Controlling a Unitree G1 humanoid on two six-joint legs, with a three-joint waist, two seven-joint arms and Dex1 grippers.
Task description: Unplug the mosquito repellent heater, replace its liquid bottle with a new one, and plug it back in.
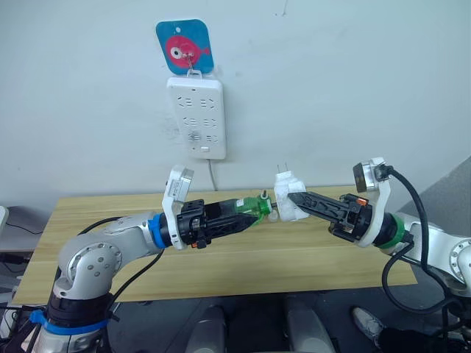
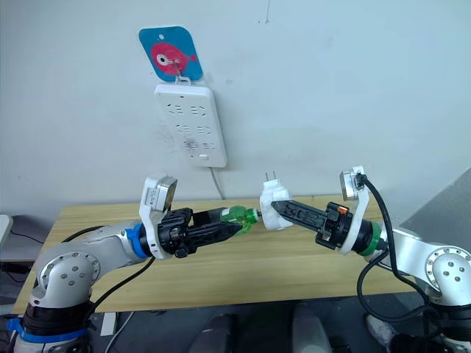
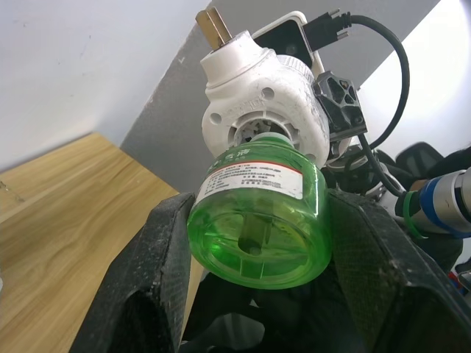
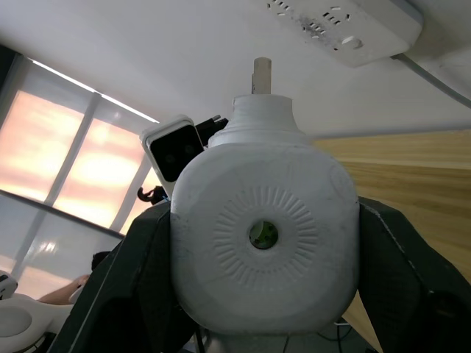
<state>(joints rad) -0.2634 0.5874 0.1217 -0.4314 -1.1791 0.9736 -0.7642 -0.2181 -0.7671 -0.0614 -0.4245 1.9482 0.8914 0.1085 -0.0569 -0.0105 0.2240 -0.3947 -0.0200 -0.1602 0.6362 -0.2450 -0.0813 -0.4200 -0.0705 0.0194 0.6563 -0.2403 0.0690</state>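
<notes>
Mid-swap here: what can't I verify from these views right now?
- Whether the green bottle neck is threaded into the heater: the collar hides it in the left wrist view.
- Bottle label text: too small.
- Power strip switch state: too small in eye views, unclear in right wrist view.

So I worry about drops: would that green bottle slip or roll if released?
The bottle looks like smooth, glossy plastic, so probably slippery. Its round body would likely roll on the table. It looks liquid-filled, so perhaps heavy for its size.

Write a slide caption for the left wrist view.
Left claw holds the green liquid bottle with its neck at the white heater's socket.
</notes>
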